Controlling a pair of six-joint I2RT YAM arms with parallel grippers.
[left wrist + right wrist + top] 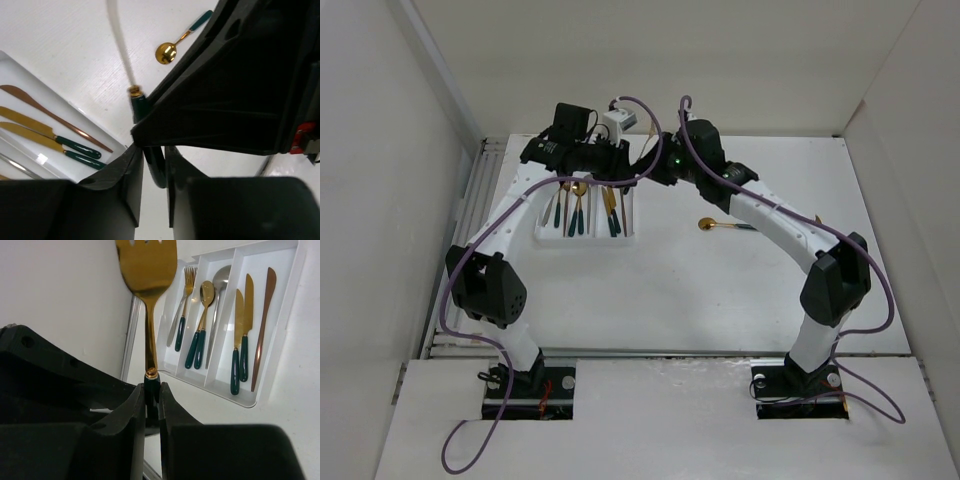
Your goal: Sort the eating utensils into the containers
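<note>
Utensil in hand: slotted gold server (146, 270) with dark green handle, held in the air above the far part of the tabletop (720, 300), just beyond the far end of the white tray (215, 386). Pinched at the top of the handle by the right gripper (151, 395), shut tight on it. Clamped also by the left gripper (155, 160), about the same handle nearer its butt end, close beside the right one. Thin sliver of light noted along one finger, so firmness of that second hold judged uncertain.

Container: white tray, three long compartments, toward the far left corner of the tabletop. Held forks (185, 305) in one outer compartment, spoons (205, 315) in the middle, knives (242, 330) in the other outer one.

Outstanding: gold spoon (166, 52), loose on the tabletop to the right of the tray, well apart from it.

Step judged: hand-to-hand transfer of the server. Advised: left hold made firm before any release on the right; right jaws opened wide, then drawn straight back off the handle without twist. Glossy handle and heavy head judged liable to pivot. Afterwards lowered lengthwise into a compartment and released low.
</note>
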